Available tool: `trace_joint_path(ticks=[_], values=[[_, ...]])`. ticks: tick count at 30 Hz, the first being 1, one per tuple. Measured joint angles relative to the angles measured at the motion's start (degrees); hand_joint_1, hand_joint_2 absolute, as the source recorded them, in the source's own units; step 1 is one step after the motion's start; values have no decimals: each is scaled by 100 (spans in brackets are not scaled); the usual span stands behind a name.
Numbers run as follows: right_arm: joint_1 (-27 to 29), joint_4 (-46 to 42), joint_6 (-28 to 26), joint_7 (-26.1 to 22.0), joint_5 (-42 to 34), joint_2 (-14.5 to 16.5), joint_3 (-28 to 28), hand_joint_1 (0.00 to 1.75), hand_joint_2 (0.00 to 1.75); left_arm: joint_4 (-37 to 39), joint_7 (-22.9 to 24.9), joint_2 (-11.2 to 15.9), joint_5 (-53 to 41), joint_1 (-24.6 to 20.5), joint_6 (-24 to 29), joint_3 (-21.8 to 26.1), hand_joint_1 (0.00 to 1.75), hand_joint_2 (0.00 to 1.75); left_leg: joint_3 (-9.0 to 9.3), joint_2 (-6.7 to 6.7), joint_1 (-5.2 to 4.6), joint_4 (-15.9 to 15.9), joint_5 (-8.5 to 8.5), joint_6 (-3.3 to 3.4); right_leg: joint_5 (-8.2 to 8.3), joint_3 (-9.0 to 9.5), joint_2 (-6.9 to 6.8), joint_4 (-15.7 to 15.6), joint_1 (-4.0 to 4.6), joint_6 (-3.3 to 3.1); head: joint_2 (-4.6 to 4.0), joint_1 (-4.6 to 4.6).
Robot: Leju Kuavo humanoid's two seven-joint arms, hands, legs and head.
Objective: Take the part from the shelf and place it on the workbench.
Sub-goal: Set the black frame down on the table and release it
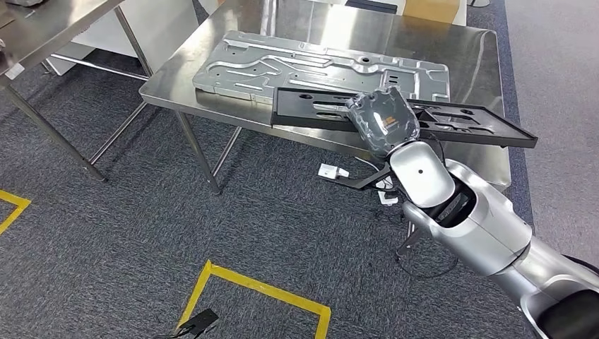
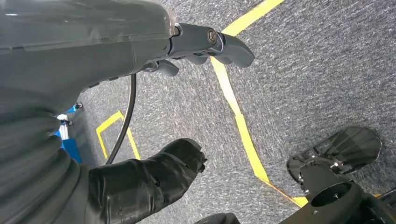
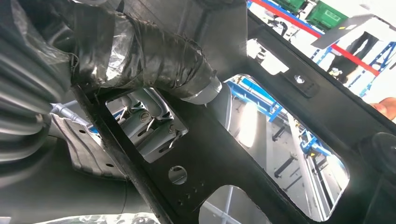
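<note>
My right hand (image 1: 383,121) grips a long flat black part (image 1: 318,106) with cut-outs and holds it level over the near edge of the steel workbench (image 1: 452,49). One end of the part overlaps a large silver stamped panel (image 1: 282,63) lying on the bench; the other end juts past the bench's right corner. Close up in the right wrist view, the taped thumb (image 3: 149,51) presses on the black part (image 3: 224,154). The left hand (image 2: 205,44) hangs beside the body above the carpet, its fingers apart and holding nothing.
A second steel table (image 1: 42,28) stands at the far left. Yellow floor tape (image 1: 261,286) marks the grey carpet below me. Cables and a white power strip (image 1: 333,171) lie under the workbench.
</note>
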Motion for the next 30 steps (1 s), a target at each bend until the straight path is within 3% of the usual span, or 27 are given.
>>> trace_joint_path(ticks=[2, 3, 5, 7, 8, 11, 13, 17, 19, 21, 22, 23, 24, 26, 27, 30], values=[[-10, 3, -2, 4, -1, 3, -10, 175, 175, 0, -1, -1, 0, -7, -1, 0, 0, 175, 85, 15, 38, -118, 45, 40, -98, -48, -5, 125, 7, 35, 0, 13], [-20, 5, -4, 7, -2, 6, -14, 175, 175, 0, -1, -1, 0, -13, -2, 0, 0, 175, 122, 23, 59, -165, 63, 55, -224, -152, -8, 342, 7, 47, 0, 21], [-27, 10, -5, 11, -4, 11, -17, 175, 175, 0, 0, -1, 0, -26, -3, 0, 0, 175, 143, 32, 59, -180, 62, 69, -539, -513, -10, 1037, -13, 72, 0, 32], [-5, 23, -3, 11, -8, 11, -17, 175, 175, 0, 0, -1, 0, -26, -4, 0, 0, 175, 145, 27, 72, -167, 43, 62, -643, -813, -13, 1536, -52, 110, 0, 32], [4, 30, -3, 11, -13, 11, -17, 175, 175, 0, 0, -1, 0, -23, -4, 0, 0, 175, 146, 20, 90, -144, 20, 39, -523, -818, -15, 1477, -79, 136, 0, 30], [0, 40, -3, 10, -20, 12, -16, 175, 175, 0, 0, 1, 0, -23, -4, 0, 0, 175, 133, -7, 154, 9, -110, -93, 29, -367, -24, 474, -133, 218, 0, 41], [-7, 46, -1, 10, -23, 14, -16, 175, 175, 0, 1, 4, 0, -28, -1, 0, 0, 175, 113, -20, 156, 77, -166, -179, 68, -196, -12, 156, -110, 160, 0, 53], [-14, 49, 17, 17, -49, 11, -25, 175, 175, 0, 2, -9, -1, -33, 27, 0, 0, 175, 117, -1, 186, 118, -221, -296, 33, -127, 10, 106, -74, -63, 0, 40], [-26, 49, 24, 22, -52, 11, -36, 175, 175, 0, 2, -10, -4, -39, 54, -1, 0, 175, -122, 21, 187, 601, -425, -316, 11, -46, 13, 66, -83, -143, 0, 14], [-34, 49, 39, 28, -54, 11, -38, 175, 175, 0, 4, -10, -15, -31, 91, -2, 0, 175, -562, 25, 178, 1343, -653, -310, -35, 13, 16, 63, -59, -187, 0, 0], [-33, 49, 61, 34, -57, 11, -37, 175, 175, 0, 6, -10, -23, -17, 108, -2, 0, 175, -741, 25, 174, 1579, -671, -299, -61, 40, 21, 66, -44, -198, 0, -1], [-32, 48, 88, 43, -62, 11, -37, 175, 175, 0, 9, -14, -34, 1, 127, -2, 0, 175, -826, 25, 167, 1619, -583, -277, -92, 72, 27, 70, -30, -201, 0, -1], [-32, 48, 114, 55, -68, 11, -37, 175, 175, 0, 12, -19, -44, 16, 144, -2, 0, 175, -799, 25, 154, 1440, -396, -244, -124, 111, 34, 73, -19, -199, 0, 0], [-33, 44, 151, 84, -77, 10, -41, 175, 175, 0, 16, -32, -59, 32, 171, -2, 0, 175, -515, 25, 101, 717, 45, -139, -194, 201, 43, 68, -2, -179, 0, 2], [-36, 40, 165, 97, -79, 7, -45, 175, 175, 0, 17, -36, -61, 33, 180, -3, 0, 175, -360, 25, 69, 382, 166, -89, -223, 235, 46, 58, 6, -156, 0, 4], [-32, 15, 212, 114, -72, -7, -52, 175, 175, 1, 5, -40, -60, 36, 170, -4, 0, 175, -169, 26, 14, 29, 153, -16, -237, 288, 50, 37, 9, -60, 0, 5]])
